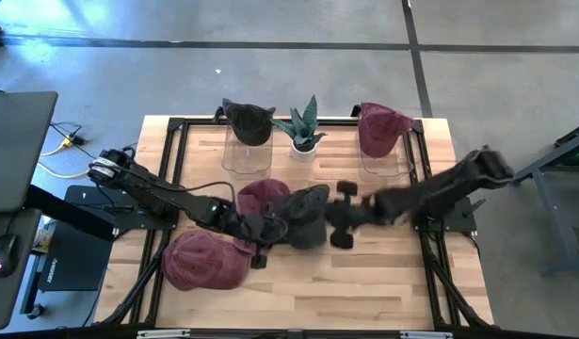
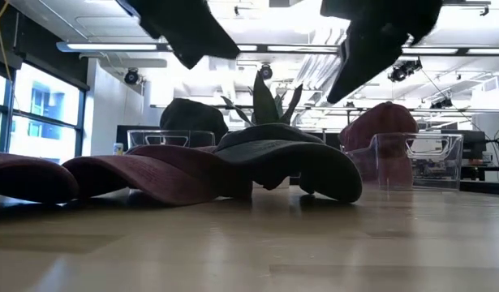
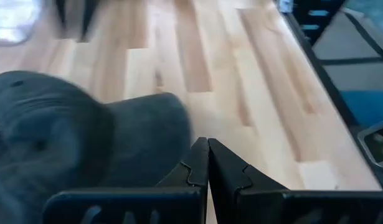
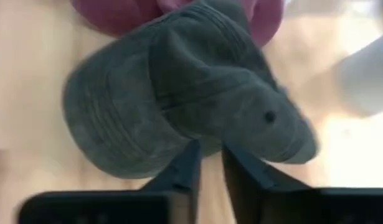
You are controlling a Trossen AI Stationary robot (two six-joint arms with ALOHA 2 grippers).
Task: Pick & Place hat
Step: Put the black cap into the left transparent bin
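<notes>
Your left claw (image 1: 261, 229) is pressed fully shut and holds nothing, hovering at the brim side of the dark grey cotton cap (image 1: 305, 217). That cap lies flat on the wooden bench (image 1: 364, 282), between your two claws.

Judge it light, soft and floppy in the crown, stiffer in the brim; the fabric should not slip much. Pinch the brim edge or the crown's top seam; a crown pinch will likely collapse it.

Your right claw (image 1: 343, 216) hangs just above the cap's far side, fingers a narrow gap apart, gripping nothing.

Count:
- five caps in all
- two maroon caps (image 1: 206, 260) flat beside the left claw
- one dark
- two more, black (image 1: 249, 121) and maroon (image 1: 378, 127), on clear stands
- one potted spiky plant (image 1: 303, 127) beyond both claws
</notes>
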